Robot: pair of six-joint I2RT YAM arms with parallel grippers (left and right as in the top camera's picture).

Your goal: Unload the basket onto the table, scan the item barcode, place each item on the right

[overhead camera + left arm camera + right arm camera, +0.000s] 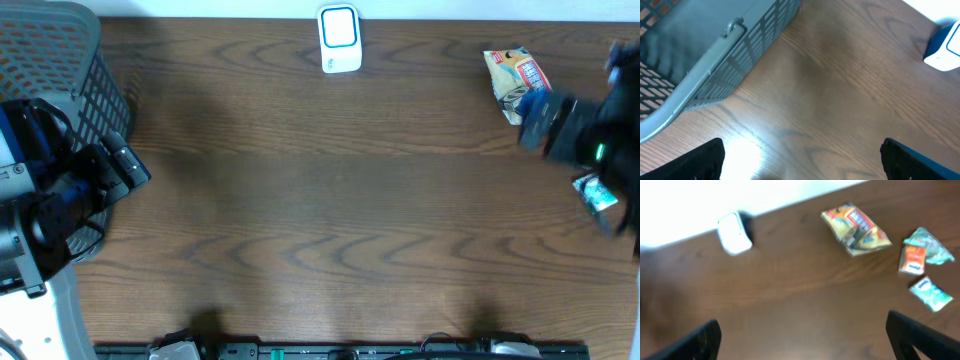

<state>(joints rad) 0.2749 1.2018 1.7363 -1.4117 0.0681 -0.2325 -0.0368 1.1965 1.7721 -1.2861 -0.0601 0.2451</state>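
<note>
The white barcode scanner with a blue face [339,40] stands at the table's far edge, and also shows in the left wrist view [945,45] and the right wrist view [734,232]. A yellow snack bag [517,80] [856,227] lies at the far right. Near it are an orange packet [912,260] and two green packets [930,247] [927,292]. My right gripper [805,340] hangs open above bare wood, short of these items, and looks blurred from overhead [545,120]. My left gripper [802,160] [125,165] is open and holds nothing, beside the basket.
A grey plastic basket [60,60] [715,55] stands at the far left corner, right next to my left arm. A small teal packet [597,193] peeks out under my right arm. Black fixtures line the table's front edge [340,350].
</note>
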